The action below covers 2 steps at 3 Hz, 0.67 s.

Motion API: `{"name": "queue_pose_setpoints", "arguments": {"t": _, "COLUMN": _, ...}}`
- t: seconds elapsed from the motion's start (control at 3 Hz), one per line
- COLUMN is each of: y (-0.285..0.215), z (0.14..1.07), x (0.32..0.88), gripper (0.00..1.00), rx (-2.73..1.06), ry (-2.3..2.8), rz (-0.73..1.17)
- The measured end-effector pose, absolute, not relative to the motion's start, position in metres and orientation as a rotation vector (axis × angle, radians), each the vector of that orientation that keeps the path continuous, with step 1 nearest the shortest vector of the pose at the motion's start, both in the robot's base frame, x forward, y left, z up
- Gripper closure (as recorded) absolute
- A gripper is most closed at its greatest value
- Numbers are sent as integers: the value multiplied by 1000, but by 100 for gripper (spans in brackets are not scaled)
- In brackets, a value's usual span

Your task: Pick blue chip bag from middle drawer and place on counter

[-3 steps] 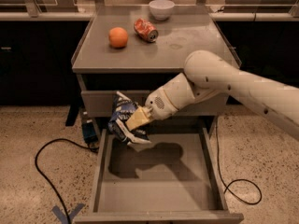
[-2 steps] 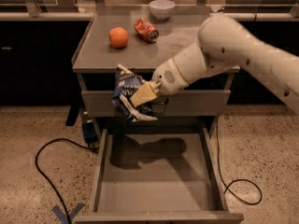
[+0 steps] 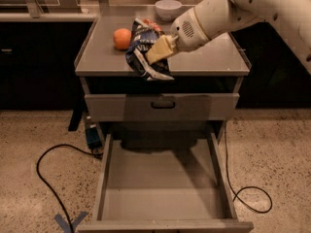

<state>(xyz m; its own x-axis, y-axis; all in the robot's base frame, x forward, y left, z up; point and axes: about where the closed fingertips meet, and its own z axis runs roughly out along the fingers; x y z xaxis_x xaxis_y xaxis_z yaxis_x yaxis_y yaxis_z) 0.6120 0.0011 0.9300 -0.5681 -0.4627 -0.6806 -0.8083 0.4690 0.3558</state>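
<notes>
My gripper (image 3: 154,52) is shut on the blue chip bag (image 3: 142,50), a crumpled dark blue foil bag with white print. I hold it in the air over the front edge of the counter (image 3: 204,62), right of the orange (image 3: 122,38). The bag's lower end hangs a little below the counter's front rim. The middle drawer (image 3: 163,178) stands pulled open below, with a bare grey floor. My white arm reaches in from the upper right.
A white bowl (image 3: 168,8) stands at the counter's back. The soda can is hidden behind the bag. The shallow upper drawer front (image 3: 163,106) with a dark handle is closed. A black cable (image 3: 46,178) and a blue tape cross (image 3: 68,221) lie on the floor left.
My gripper has lifted the blue chip bag from beside the upper drawer front up to counter height, over the counter's front edge. The arm has risen with it.
</notes>
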Motion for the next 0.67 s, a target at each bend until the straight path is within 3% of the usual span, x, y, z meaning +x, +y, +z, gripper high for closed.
{"name": "queue_pose_setpoints", "arguments": {"t": 0.67, "y": -77, "z": 968, "x": 689, "gripper": 100, "rx": -525, "ry": 2252, "rz": 684}}
